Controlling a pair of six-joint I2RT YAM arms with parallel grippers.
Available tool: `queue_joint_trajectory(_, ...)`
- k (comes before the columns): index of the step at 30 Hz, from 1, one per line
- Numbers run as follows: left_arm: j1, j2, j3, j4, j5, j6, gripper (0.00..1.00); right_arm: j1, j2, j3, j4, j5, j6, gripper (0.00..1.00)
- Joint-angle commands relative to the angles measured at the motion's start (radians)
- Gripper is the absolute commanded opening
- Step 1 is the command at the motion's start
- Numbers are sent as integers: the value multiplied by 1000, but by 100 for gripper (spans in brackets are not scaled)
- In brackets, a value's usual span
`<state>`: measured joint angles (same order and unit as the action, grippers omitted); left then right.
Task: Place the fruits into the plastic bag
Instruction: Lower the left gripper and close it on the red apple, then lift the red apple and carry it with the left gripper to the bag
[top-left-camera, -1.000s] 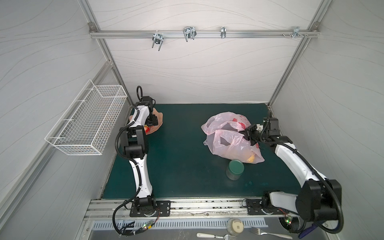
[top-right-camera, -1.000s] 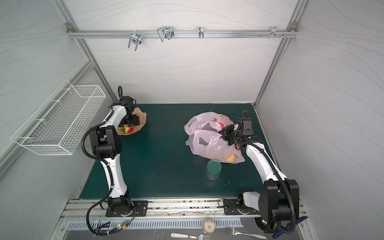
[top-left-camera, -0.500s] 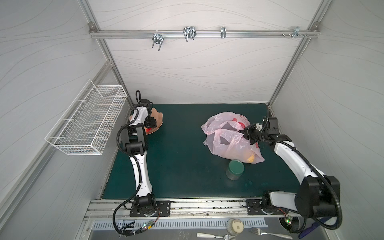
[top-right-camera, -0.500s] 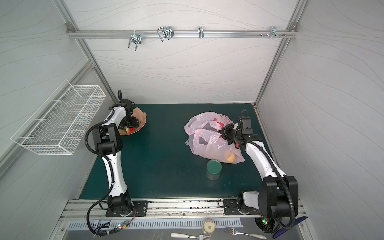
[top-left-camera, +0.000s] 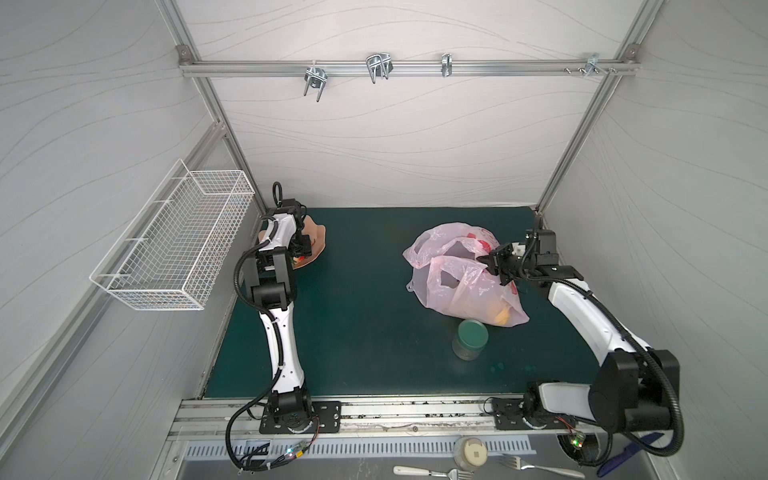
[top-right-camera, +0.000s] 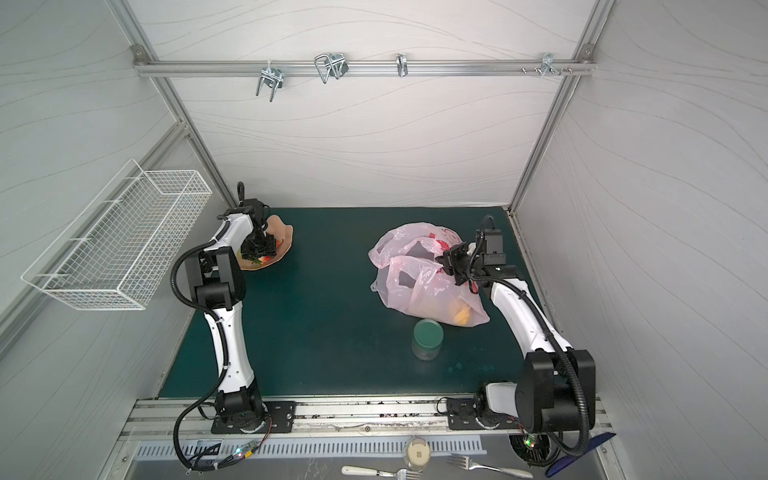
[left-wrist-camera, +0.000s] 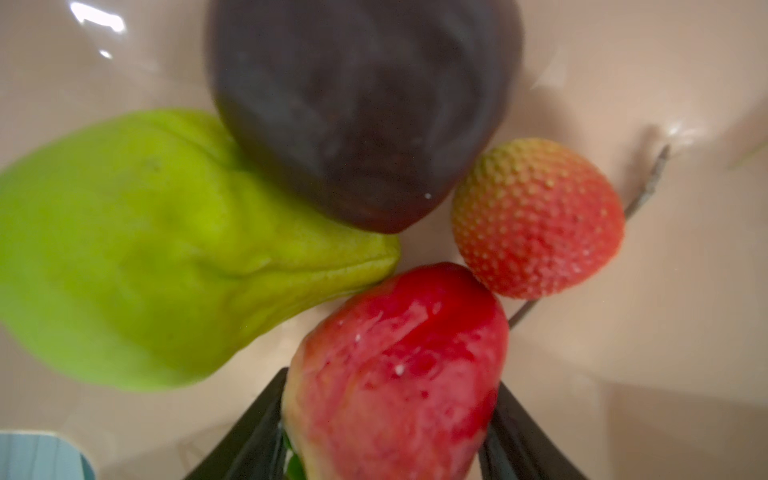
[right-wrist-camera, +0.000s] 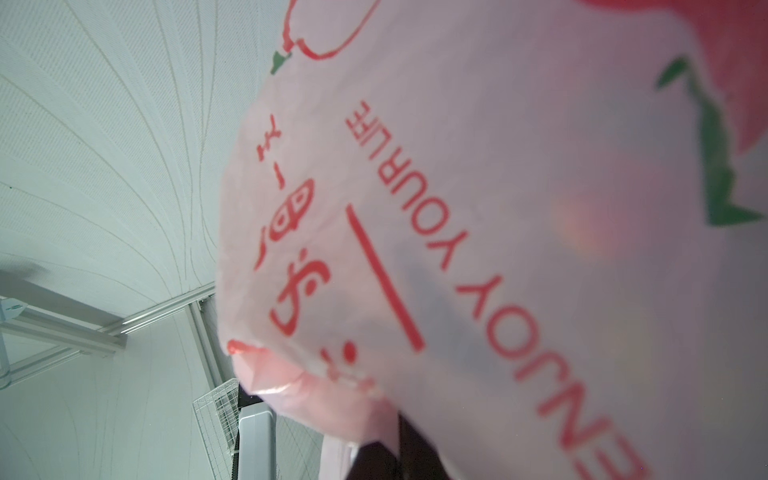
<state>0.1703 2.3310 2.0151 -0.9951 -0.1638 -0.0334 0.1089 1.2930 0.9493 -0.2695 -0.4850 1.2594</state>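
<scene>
Across the enclosure floor a dark green mat (top-left-camera: 353, 311) is lying; on the left wall a white wire basket (top-left-camera: 174, 245) is hanging, well apart from everything on the mat.

Toward the mat's right side the thin pale pink plastic bag (top-left-camera: 457, 286), printed with red peaches and red lettering, is slumping in a heap with its mouth gaping upward in both top views; the right gripper (top-left-camera: 492, 266) is pinching the bag's right-hand rim, jaws closed tight on the film; in the right wrist view the bag (right-wrist-camera: 498, 208) is draping over its dark fingers.

At the far left corner a peach-coloured scalloped dish (top-right-camera: 284, 237) is sitting under the left gripper (top-right-camera: 259, 249), well apart from the bag; a green-lidded glass jar (top-left-camera: 469, 338) is standing upright just beside the bag's near corner, not between dish and bag.

Inside the dish, in the left wrist view, a wrinkled lime-green fruit (left-wrist-camera: 145, 249) is touching a dark brown round fruit (left-wrist-camera: 361, 112); a glossy red-pink fruit (left-wrist-camera: 395, 374) is sitting between the left gripper's two black fingers (left-wrist-camera: 257, 440), which are pressing on both its flanks at a middling width; the green and brown fruits are crowding just ahead of it; a small bumpy lychee (left-wrist-camera: 536, 216) is touching it; a yellow-orange fruit (top-left-camera: 500, 318) is showing through the bag's near corner.
</scene>
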Motion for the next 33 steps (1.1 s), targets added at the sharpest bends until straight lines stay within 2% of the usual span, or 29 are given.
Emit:
queue_joint_trajectory(1, 3, -11, 24, -21, 13, 0, 52, -6, -11, 22, -14, -5, 5, 0)
queue_joint_trajectory(6, 4, -48, 19, -17, 20, -7, 40, -6, -21, 20, -22, 1, 3, 0)
queue_joint_trajectory(11, 4, -99, 10, -16, 30, -19, 34, -6, -28, 20, -26, 5, 4, 0)
queue_joint_trajectory(15, 5, -158, -15, -10, 67, -27, 32, -5, -36, 19, -24, 6, 9, 0)
queue_joint_trajectory(27, -46, -413, -249, 95, 221, -20, 30, 7, -57, 34, -54, 9, -2, 0)
queue_joint_trajectory(33, -125, -559, -358, 170, 379, -37, 29, 16, -68, 57, -90, 6, -17, 0)
